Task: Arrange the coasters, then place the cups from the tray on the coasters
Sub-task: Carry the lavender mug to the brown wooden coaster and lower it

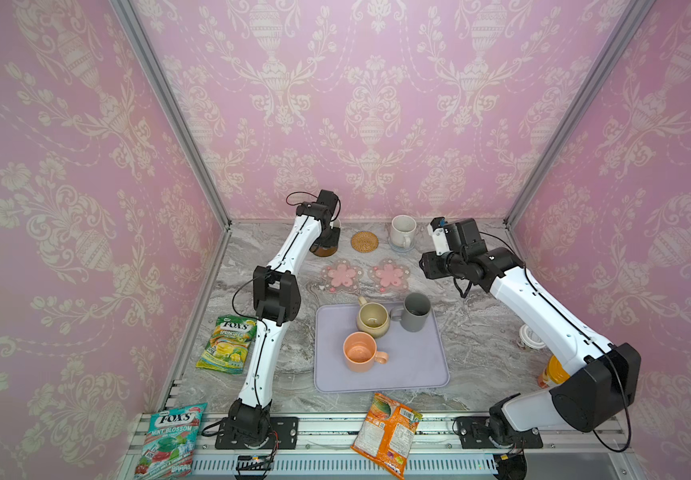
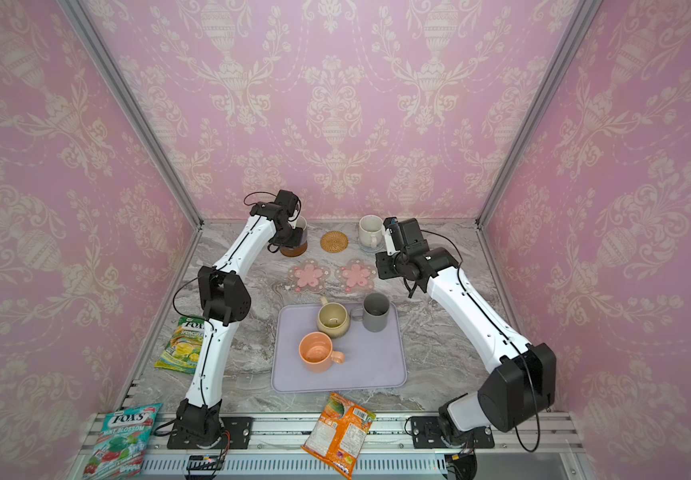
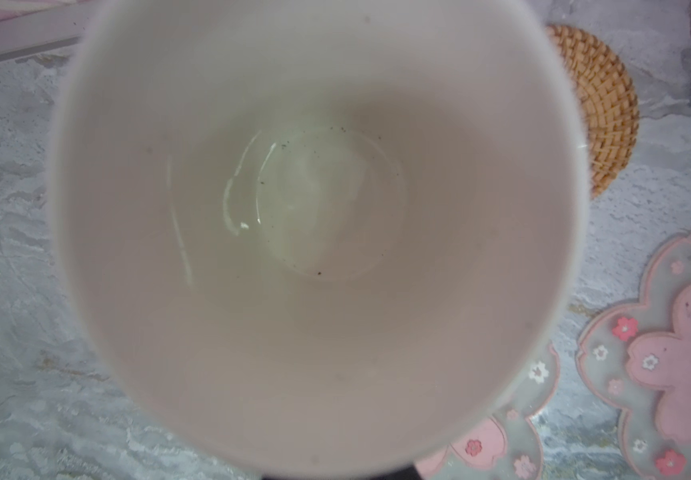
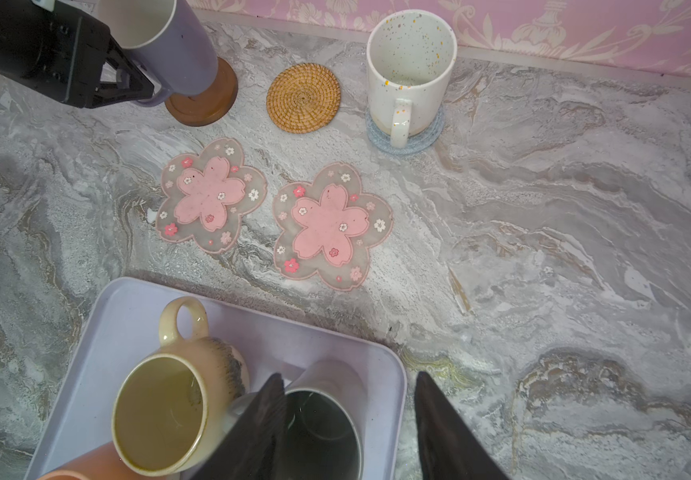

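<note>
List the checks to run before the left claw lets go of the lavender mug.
1. Grip of left claw on lavender mug handle: ok.
2. Seating of lavender mug on wooden coaster: cannot tell.
3. Placement of white mug on blue-grey coaster: ok.
4. Free spots, rattan coaster and flower coasters: ok.
5. Readiness of right claw, open and empty: ok.
6. Clearing of tray: not ok; beige mug, grey mug, peach mug are on it.

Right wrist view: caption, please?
Left gripper holds lavender mug above wooden coaster; white mug on blue coaster; right gripper open.
</note>
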`<action>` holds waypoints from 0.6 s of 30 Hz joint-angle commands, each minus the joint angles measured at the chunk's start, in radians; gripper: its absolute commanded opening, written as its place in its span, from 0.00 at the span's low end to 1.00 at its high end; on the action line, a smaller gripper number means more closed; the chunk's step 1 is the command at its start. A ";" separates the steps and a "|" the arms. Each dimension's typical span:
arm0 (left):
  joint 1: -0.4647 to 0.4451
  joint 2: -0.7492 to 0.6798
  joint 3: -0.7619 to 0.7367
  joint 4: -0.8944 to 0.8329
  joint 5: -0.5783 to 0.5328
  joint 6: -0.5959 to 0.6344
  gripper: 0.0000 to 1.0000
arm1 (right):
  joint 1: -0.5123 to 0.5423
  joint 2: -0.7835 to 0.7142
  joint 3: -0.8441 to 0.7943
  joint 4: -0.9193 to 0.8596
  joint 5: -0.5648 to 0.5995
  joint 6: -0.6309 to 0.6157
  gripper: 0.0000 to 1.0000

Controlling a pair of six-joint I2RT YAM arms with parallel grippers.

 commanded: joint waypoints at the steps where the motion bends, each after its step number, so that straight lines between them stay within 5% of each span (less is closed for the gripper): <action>1: 0.021 0.030 0.092 -0.045 -0.012 0.015 0.00 | -0.008 0.029 0.044 -0.015 -0.010 -0.022 0.52; 18: 0.035 0.068 0.081 -0.036 -0.001 0.000 0.00 | -0.013 0.122 0.101 -0.013 -0.043 -0.018 0.51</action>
